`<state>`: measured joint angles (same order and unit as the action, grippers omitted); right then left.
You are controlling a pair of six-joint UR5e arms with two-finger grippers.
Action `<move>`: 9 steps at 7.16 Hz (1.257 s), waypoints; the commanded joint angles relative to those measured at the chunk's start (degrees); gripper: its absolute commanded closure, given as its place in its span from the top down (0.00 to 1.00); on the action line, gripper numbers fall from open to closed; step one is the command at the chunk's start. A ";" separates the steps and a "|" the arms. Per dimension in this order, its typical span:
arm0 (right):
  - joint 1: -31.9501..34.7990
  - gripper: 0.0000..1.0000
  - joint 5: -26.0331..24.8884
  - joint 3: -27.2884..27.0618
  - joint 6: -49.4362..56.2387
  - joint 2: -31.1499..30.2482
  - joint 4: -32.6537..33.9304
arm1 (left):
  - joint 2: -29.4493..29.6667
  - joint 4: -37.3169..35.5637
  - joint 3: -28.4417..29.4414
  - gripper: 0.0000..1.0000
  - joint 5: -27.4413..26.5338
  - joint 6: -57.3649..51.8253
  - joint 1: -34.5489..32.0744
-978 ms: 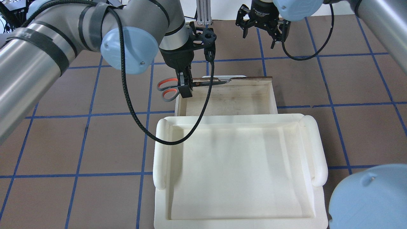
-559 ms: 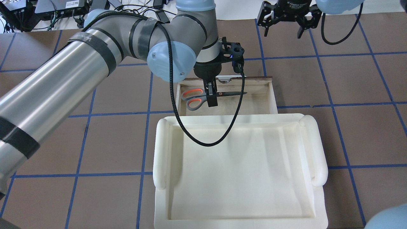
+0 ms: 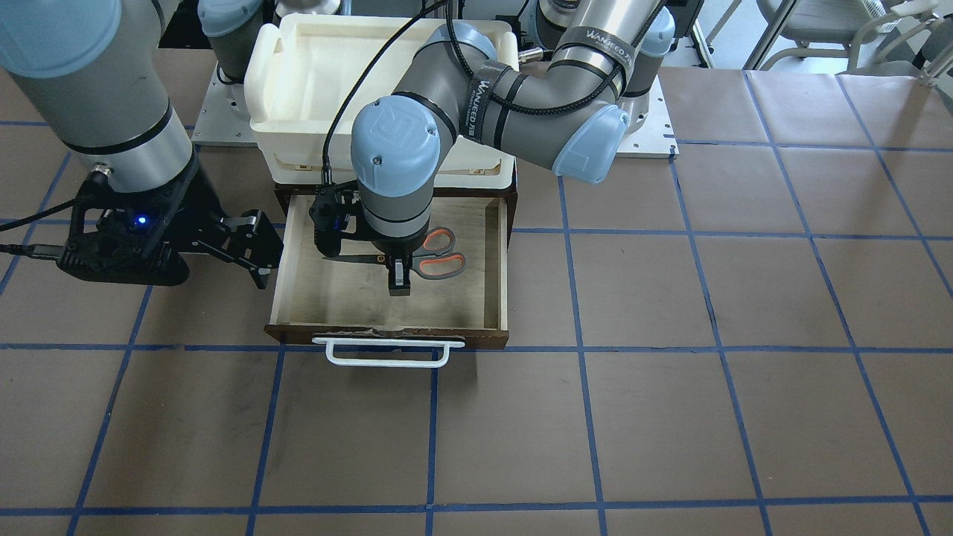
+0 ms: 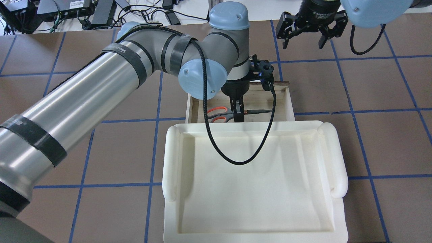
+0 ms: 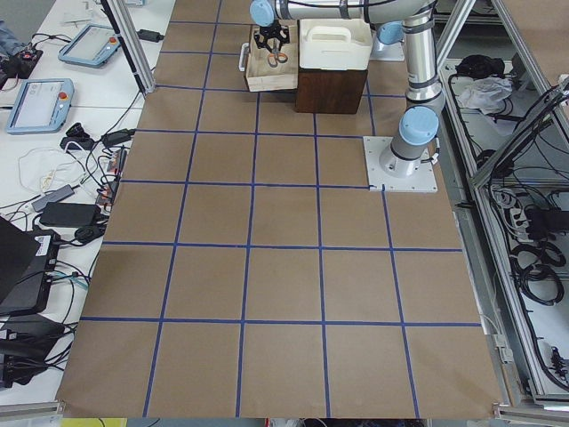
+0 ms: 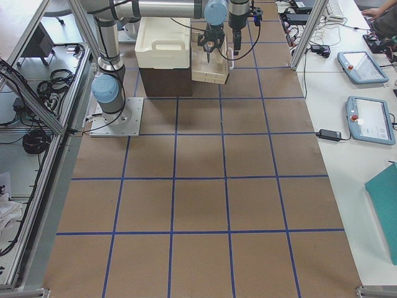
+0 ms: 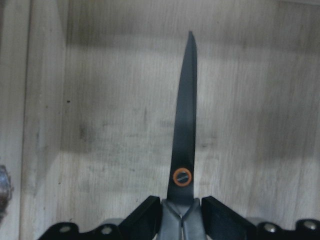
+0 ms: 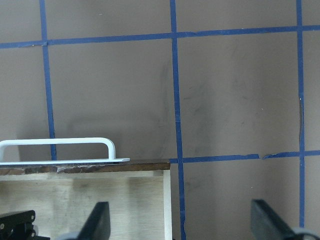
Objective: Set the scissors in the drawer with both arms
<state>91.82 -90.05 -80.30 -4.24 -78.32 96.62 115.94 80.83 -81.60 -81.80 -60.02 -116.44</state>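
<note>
The scissors (image 3: 438,257) have dark grey handles lined orange and slim dark blades. My left gripper (image 3: 400,274) is shut on them near the pivot and holds them flat, low inside the open drawer (image 3: 387,336). In the overhead view the scissors (image 4: 216,114) lie across the drawer (image 4: 288,101) under the left gripper (image 4: 238,114). The left wrist view shows the blades (image 7: 186,115) pointing away over the pale plywood floor, between the fingers (image 7: 145,219). My right gripper (image 4: 305,32) is open and empty, off the drawer's front corner; it also shows in the front view (image 3: 253,249).
A cream-white plastic tray (image 4: 172,162) sits on top of the cabinet behind the drawer. The drawer's white bar handle (image 8: 60,149) shows in the right wrist view, with the brown blue-taped table (image 8: 240,100) beyond. The left arm's black cable (image 4: 236,162) hangs over the tray.
My left gripper has carried the scissors from above the drawer's left rim into the drawer, rightwards and lower. The right gripper has drawn back a little and stays open.
</note>
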 commanded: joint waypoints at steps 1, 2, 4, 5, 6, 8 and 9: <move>-0.15 1.00 0.84 -0.38 0.11 -0.60 -0.12 | 0.69 -0.94 -0.75 0.13 -0.03 -0.01 -0.46; -0.15 1.00 0.76 -0.38 0.11 -1.22 -0.12 | 0.86 -0.94 -0.76 0.14 0.06 0.16 -0.46; 0.03 1.00 0.76 -0.47 0.03 -1.92 -0.55 | 0.95 -0.94 -0.76 0.21 0.15 0.52 -0.55; 0.20 1.00 0.50 -0.56 -0.06 -2.36 -0.82 | 0.86 -0.85 -0.76 0.69 0.32 1.82 -0.55; 0.20 1.00 0.32 -0.56 -0.41 -2.45 -4.39 | 0.86 -0.76 -0.76 0.97 0.32 3.40 -0.55; 0.20 1.00 0.92 -0.47 -0.68 -3.15 -4.51 | 0.86 -0.76 -0.76 1.00 0.41 3.68 -0.55; 0.20 1.00 0.93 -0.47 -0.76 -3.59 -4.69 | 0.25 -0.76 -0.76 1.00 1.28 4.29 -0.55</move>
<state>92.02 -89.37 -80.81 -4.86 -81.40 92.21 116.68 80.06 -82.38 -81.21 -56.34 -116.98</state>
